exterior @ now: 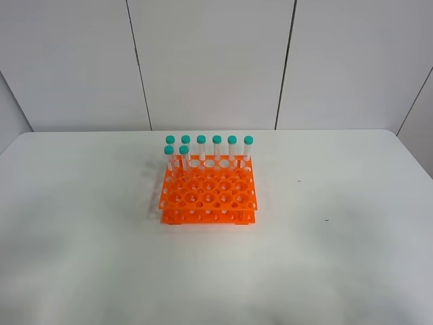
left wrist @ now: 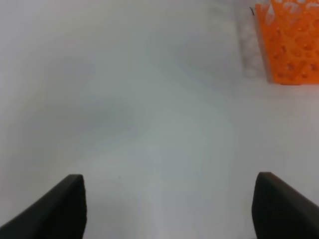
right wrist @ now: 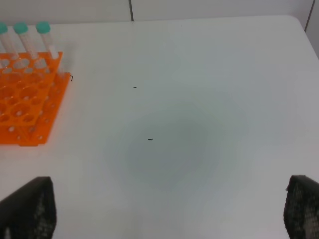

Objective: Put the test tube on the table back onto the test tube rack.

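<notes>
The orange test tube rack (exterior: 210,198) stands in the middle of the white table (exterior: 81,223). Several teal-capped test tubes (exterior: 216,147) stand upright in its back row, and two more (exterior: 184,157) stand in the second row at the left. No tube lies on the table in any view. Neither gripper shows in the exterior view. My left gripper (left wrist: 169,209) is open and empty over bare table, with a rack corner (left wrist: 291,45) ahead. My right gripper (right wrist: 172,209) is open and empty, with the rack (right wrist: 25,104) and three tubes (right wrist: 44,37) off to one side.
A white panelled wall (exterior: 210,61) rises behind the table's far edge. A few tiny dark specks (right wrist: 149,139) mark the tabletop to the right of the rack. The table's rounded far right corner (right wrist: 294,22) shows in the right wrist view.
</notes>
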Robot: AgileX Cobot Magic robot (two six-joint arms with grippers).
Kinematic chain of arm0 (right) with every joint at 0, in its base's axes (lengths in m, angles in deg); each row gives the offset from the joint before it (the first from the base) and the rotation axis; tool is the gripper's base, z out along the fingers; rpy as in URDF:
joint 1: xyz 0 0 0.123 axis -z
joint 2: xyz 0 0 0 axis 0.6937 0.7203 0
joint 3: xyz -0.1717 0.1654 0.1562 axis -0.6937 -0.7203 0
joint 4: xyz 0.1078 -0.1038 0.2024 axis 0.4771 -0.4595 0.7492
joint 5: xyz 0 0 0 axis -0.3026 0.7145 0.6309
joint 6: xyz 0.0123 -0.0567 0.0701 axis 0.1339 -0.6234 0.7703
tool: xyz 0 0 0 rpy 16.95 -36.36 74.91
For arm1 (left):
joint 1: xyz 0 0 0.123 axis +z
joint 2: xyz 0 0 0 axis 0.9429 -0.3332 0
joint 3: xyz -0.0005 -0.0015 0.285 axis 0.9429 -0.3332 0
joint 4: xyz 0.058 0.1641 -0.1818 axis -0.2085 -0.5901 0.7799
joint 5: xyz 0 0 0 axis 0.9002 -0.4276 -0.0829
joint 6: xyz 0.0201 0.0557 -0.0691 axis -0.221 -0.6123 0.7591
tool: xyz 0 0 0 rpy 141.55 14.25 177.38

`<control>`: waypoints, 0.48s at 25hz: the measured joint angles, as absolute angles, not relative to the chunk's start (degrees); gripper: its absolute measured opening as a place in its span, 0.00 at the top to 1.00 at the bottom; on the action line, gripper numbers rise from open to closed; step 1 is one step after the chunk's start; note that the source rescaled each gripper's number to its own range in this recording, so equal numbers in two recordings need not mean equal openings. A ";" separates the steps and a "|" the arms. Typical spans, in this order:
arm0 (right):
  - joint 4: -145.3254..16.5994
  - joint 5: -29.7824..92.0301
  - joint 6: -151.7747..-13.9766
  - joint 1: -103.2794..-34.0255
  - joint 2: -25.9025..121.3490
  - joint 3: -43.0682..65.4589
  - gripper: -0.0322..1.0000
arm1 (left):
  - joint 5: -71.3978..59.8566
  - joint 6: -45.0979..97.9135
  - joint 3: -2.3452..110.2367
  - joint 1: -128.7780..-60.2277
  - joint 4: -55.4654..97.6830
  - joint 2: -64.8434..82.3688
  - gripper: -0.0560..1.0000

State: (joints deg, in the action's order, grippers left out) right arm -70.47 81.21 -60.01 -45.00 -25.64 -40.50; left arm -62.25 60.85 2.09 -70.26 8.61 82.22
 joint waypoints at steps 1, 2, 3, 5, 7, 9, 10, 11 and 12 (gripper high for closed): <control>-70.47 81.21 -60.01 -45.00 -25.64 -40.50 0.00 | -62.25 60.85 2.09 -70.63 8.59 82.22 0.00; -70.47 81.21 -60.01 -45.00 -25.64 -40.50 0.00 | -62.25 60.85 2.09 -71.01 8.59 82.23 0.00; -70.47 81.21 -60.01 -45.00 -25.64 -40.50 0.00 | -62.25 60.85 2.09 -71.22 8.59 82.23 0.00; -70.47 81.21 -60.01 -45.00 -25.64 -40.50 0.00 | -62.25 60.85 2.09 -71.29 8.59 82.23 0.00; -70.47 81.21 -60.01 -45.00 -25.64 -40.50 0.00 | -62.25 60.85 2.09 -71.29 8.59 82.23 0.00; -70.47 81.21 -60.01 -45.00 -25.64 -40.50 0.00 | -62.25 60.85 2.09 -71.29 8.59 82.23 0.00; -70.47 81.21 -60.01 -45.00 -25.64 -40.50 0.00 | -62.25 60.85 2.09 -71.29 8.59 82.23 0.00; -70.47 81.21 -60.01 -45.00 -25.64 -40.50 0.00 | -62.25 60.85 2.09 -71.29 8.59 82.23 0.00; -70.47 81.21 -60.01 -45.00 -25.64 -40.50 0.00 | -62.25 60.85 2.09 -71.29 8.59 82.23 0.00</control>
State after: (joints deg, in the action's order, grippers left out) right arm -70.47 81.21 -60.01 -45.00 -25.64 -40.50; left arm -62.25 60.85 2.09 -71.29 8.59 82.23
